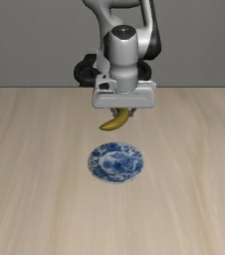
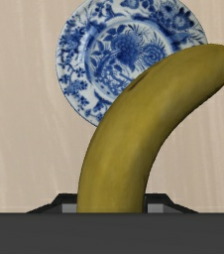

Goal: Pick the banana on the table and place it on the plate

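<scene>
The grey two-finger gripper (image 1: pixel 122 108) clamps the curved yellow banana (image 1: pixel 116 122) clear of the wooden table (image 1: pixel 25 179); lowering it onto the blue-patterned plate (image 1: pixel 115 161) remains.

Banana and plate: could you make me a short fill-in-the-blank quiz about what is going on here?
1. The gripper holds the banana, whose colour is ____.
2. The plate has a pattern in white and ____.
3. Seen from the wrist view, the plate's outline is ____.

Missing words: yellow; blue; round.
</scene>
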